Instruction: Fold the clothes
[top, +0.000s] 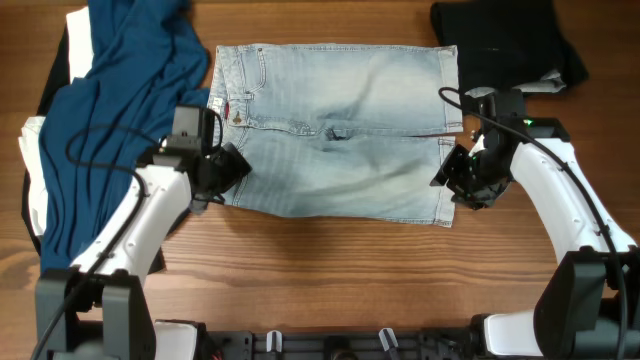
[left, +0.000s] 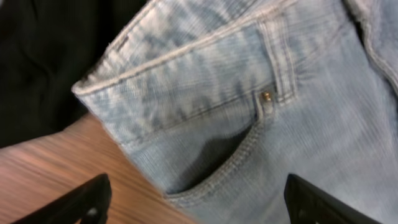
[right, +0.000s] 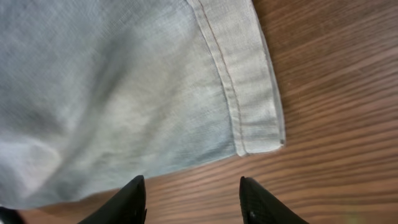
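Observation:
The pale faded-blue denim shorts (top: 340, 130) lie spread flat across the middle of the table, waistband to the left, hems to the right. My left gripper (top: 222, 178) is open and empty at the shorts' near-left corner; the left wrist view shows its fingers (left: 196, 202) straddling the front pocket (left: 217, 162) and waistband edge. My right gripper (top: 458, 183) is open and empty at the near-right hem corner (right: 258, 140), its fingers (right: 193, 196) over bare wood just beside the cloth. A deep-blue garment (top: 110, 110) lies at the left.
The deep-blue garment lies over black and white clothes (top: 35, 170) at the left edge. A black garment (top: 510, 40) sits at the back right. Bare wooden table (top: 340, 270) runs along the front.

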